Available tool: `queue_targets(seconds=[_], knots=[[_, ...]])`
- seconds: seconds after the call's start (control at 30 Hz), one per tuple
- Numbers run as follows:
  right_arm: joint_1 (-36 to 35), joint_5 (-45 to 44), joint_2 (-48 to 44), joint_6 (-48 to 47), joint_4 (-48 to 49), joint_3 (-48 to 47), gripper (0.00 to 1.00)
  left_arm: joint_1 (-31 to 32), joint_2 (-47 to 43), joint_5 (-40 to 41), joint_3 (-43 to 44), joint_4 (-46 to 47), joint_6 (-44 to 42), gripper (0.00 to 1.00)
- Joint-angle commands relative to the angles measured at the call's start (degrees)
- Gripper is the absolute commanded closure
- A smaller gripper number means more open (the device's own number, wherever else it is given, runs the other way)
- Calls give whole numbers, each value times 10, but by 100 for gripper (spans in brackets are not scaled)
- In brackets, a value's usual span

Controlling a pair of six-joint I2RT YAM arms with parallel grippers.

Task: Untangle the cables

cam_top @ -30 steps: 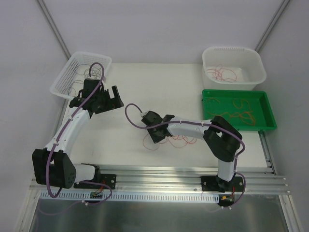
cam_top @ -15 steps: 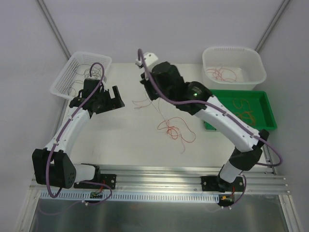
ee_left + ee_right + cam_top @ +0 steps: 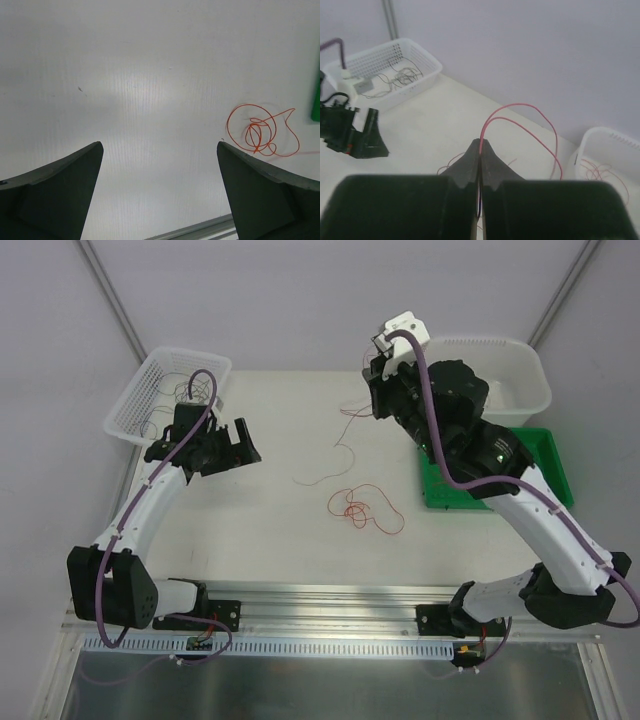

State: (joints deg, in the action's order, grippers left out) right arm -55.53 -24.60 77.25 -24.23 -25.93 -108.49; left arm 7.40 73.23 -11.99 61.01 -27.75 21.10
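Pincer R (image 3: 480,143) clamped on red cable (image 3: 522,104), pincer L (image 3: 159,146) spread wide, empty.

left gripper (image 3: 249,443): hovering low, jaws gaping wide
right gripper (image 3: 481,143): hanging way up high, pinching a cable (image 3: 516,104) tight

A robot lab cell: a bare white table (image 3: 300,430) between blank walls (image 3: 320,300), left arm (image 3: 150,495) and right arm (image 3: 545,515) bolted to an aluminium rail (image 3: 330,602) at 6 o'clock, and a basket (image 3: 128,410) at 10, tub (image 3: 530,390) at 1, tray (image 3: 555,490) at 3.
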Motion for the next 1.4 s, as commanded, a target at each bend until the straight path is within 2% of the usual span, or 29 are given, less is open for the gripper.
queue_targets(seconds=[0.0,0.13,0.37,0.57,0.67,0.77,0.97,1.17,1.37], knots=[[59,14,8,22,18,36,99,-5,6,-26,-2,7,8,1],[145,87,23,64,9,44,99,-5,9,-32,-2,9,8,1],[221,169,69,38,30,-31,99,-6,11,-37,-4,9,8,1],[286,176,127,-36,76,-127,99,-5,15,-49,-4,10,9,1],[324,176,148,-62,135,-152,99,-5,17,-50,-4,10,9,1],[366,172,174,-74,209,-175,99,-6,24,-57,-3,10,8,1],[453,181,254,-50,253,-247,99,-5,33,-73,-3,11,10,1],[500,203,276,-34,257,-220,99,-5,42,-101,-2,11,14,1],[490,279,222,5,223,-159,99,-5,31,-117,-3,17,9,1]])
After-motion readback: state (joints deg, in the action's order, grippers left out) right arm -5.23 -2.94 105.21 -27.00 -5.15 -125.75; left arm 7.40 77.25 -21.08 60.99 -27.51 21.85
